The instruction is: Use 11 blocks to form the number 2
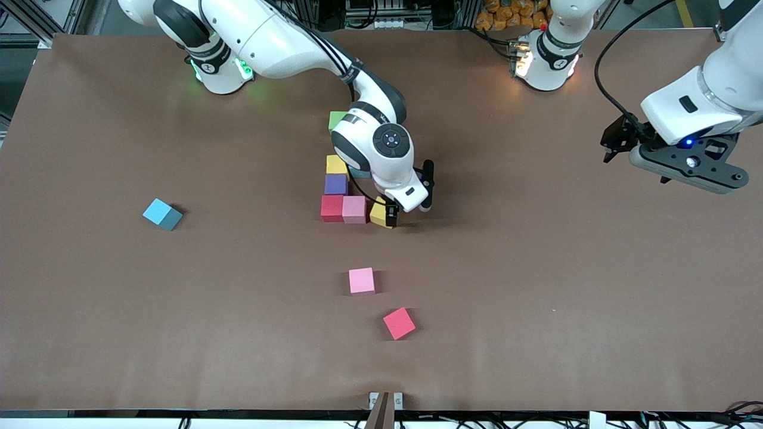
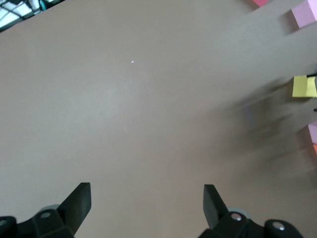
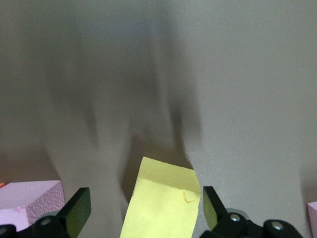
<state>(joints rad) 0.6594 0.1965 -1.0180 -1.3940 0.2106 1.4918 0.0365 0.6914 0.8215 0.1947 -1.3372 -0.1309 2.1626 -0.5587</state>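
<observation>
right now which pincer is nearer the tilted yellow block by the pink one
Right. The right pincer straddles the tilted yellow block, jaws open; the left pincer waits above the left arm's end of the table.

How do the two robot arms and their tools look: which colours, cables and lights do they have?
Both arms are glossy white with dark grey joint bands. A black cable runs along each. The right arm's base glows green, the left arm's orange-white. The right tool and the left tool have black fingers; a small blue light shines on the left wrist.
</observation>
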